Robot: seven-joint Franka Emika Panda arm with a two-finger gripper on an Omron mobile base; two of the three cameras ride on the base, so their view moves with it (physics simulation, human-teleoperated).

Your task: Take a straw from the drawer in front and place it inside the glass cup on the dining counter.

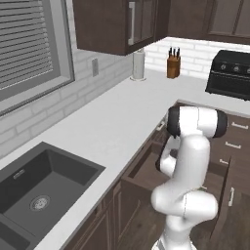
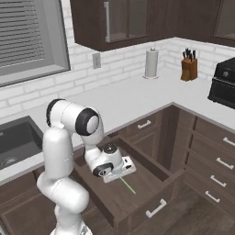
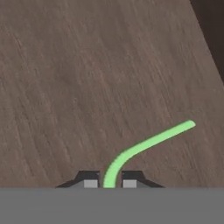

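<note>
Simulated kitchen corner with dark brown cabinets and a white countertop (image 2: 137, 98). Pulled-out drawer (image 2: 137, 202) below the countertop, silver bar handle on its front. White arm bent down into it.

Pincer (image 3: 109, 183) low over the drawer's wooden floor, open around a thin green straw (image 3: 148, 142). In the hand view, dark fingertips (image 3: 89, 178) on either side of the straw's near end, with a small gap on each side. Rest of the straw curving away and up to the right, free end apart from the tips. Cannot tell whether that far end lies on the wood or is slightly raised. In the right base view, straw (image 2: 128, 185) seen as a faint green line sticking out from under the hand.

Likely handling: very light, narrow, smooth, probably a little slippery, and bendy, judging by its curve. Grip near one end, so the long free part apt to swing or droop when lifted. Gentle squeeze best, since a hollow tube can flatten. Steady lift advised, keeping the free end clear of the drawer walls.

Also on the countertop: paper towel roll (image 2: 151, 63), knife block (image 2: 188, 68); dark sink (image 1: 41, 188) to the left.
</note>
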